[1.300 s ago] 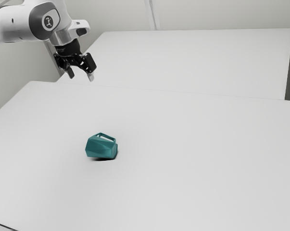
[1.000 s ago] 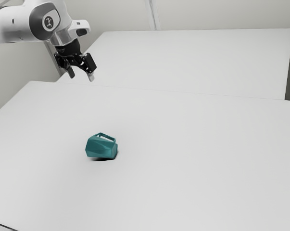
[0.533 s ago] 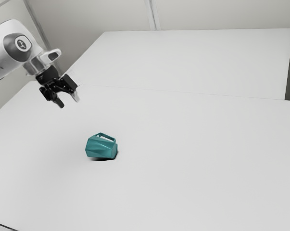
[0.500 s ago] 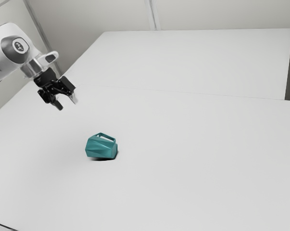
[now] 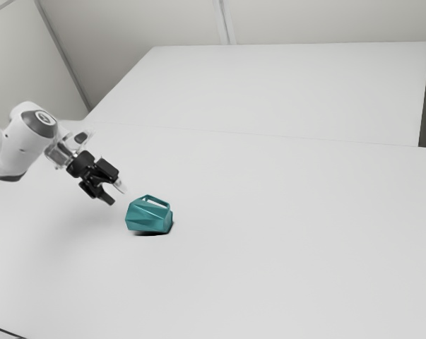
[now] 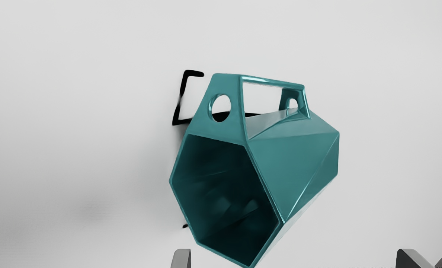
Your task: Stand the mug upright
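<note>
The jaws point(image 5: 114, 195) have come down—wide apart, near the open mouth of the mug point(image 5: 149, 217), which lies on its side, inward from the counter's point(image 5: 269, 247) edge at the exterior view's left.

Ext. view: white tbl point(image 5: 269, 247) spanned ctr. & btm.; pale surface point(image 5: 290, 88), grey wall point(image 5: 326, 20) sat up top; dark line point(image 5: 6, 331) crossed btm.-left corner.

Glossy teal faceted mug point(image 5: 149, 216), smooth matt pale table point(image 5: 269, 247)
</note>
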Motion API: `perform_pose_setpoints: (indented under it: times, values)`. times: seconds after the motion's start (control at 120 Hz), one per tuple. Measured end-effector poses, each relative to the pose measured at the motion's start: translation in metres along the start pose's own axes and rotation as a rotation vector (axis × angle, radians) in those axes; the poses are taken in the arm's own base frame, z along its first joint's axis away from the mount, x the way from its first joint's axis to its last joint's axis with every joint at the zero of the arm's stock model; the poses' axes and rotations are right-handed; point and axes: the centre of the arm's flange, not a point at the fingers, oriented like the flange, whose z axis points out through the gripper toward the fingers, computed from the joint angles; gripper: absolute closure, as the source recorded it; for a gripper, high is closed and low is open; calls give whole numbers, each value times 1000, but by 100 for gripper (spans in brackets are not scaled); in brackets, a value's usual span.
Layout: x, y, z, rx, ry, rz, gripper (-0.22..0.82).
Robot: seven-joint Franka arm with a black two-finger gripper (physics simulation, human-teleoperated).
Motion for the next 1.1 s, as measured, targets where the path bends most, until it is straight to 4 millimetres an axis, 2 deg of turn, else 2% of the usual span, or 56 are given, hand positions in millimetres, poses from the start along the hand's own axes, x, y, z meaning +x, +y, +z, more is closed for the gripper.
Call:
perform_pose_setpoints:
  times: [0.175, 0.333, 0.617, 0.667, 0.8, 0.875, 0.975, 1.1]
  values:
    - [-6, -9, 16, -38, 41, 45, 0]
    - [-2, -15, 28, -92, 92, 71, 0]
    - [-9, -18, 51, -181, 113, 106, 1]
    - [-9, -17, 54, -187, 110, 115, 7]
    - [-9, -14, 58, -195, 107, 144, 40]
    - [-7, -11, 59, -200, 110, 159, 54]
    - [-6, -8, 58, -201, 114, 179, 64]
    - [-4, -3, 57, -199, 118, 205, 70]
